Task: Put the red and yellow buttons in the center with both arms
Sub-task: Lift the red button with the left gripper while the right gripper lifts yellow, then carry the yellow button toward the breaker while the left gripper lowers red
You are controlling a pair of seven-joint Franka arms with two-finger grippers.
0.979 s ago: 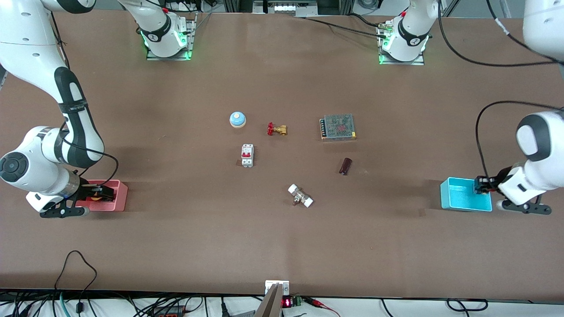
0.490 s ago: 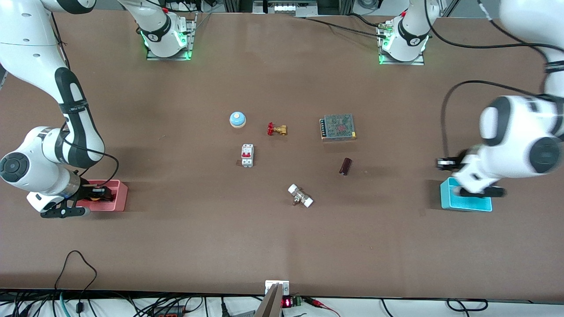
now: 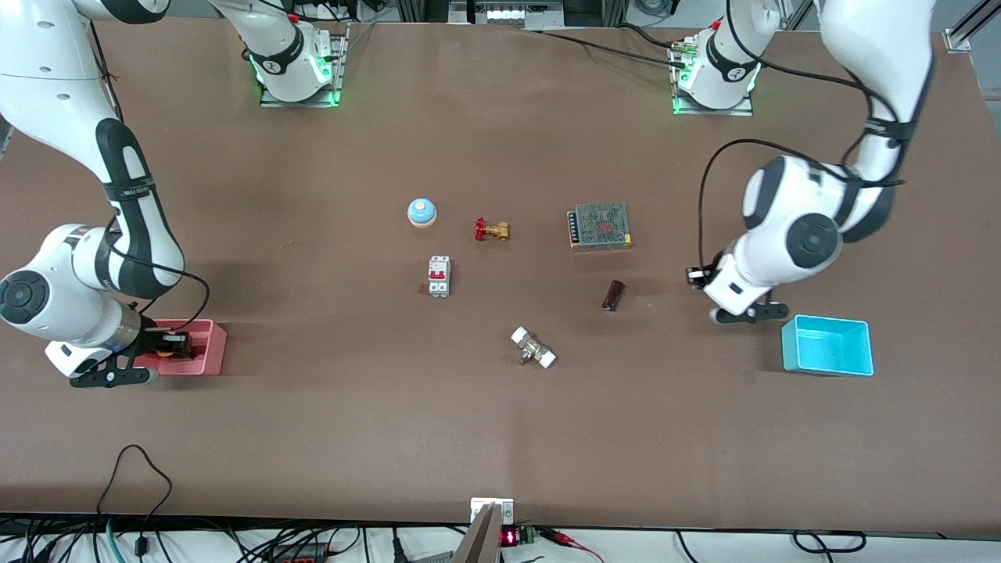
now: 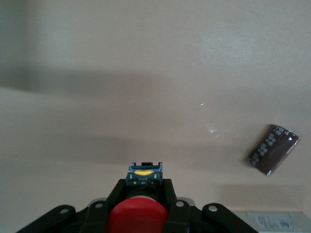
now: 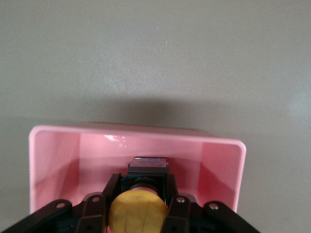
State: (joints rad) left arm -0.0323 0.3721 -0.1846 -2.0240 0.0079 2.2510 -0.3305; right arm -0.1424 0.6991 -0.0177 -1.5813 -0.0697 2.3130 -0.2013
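Note:
My left gripper [image 3: 696,275] is shut on the red button [image 4: 137,216] and holds it above the bare brown tabletop [image 3: 500,438], between the cyan bin [image 3: 827,346] and a dark cylinder [image 3: 612,295]. In the left wrist view the black fingers [image 4: 115,194] clamp the button's dark blue body behind its round red cap. My right gripper [image 3: 168,344] is low inside the pink bin [image 3: 209,348] at the right arm's end of the table. It is shut on the yellow button [image 5: 137,211], with the pink bin's walls [image 5: 136,131] around it.
Around the table's middle lie a pale blue bell [image 3: 421,211], a brass valve with a red handle [image 3: 492,230], a white breaker [image 3: 439,276], a mesh-topped power supply [image 3: 600,226] and a white-capped fitting [image 3: 533,348]. The dark cylinder also shows in the left wrist view [image 4: 273,149].
My left gripper has come away from above the cyan bin with the red button and moved toward the table's middle. My right gripper has stayed in the pink bin.

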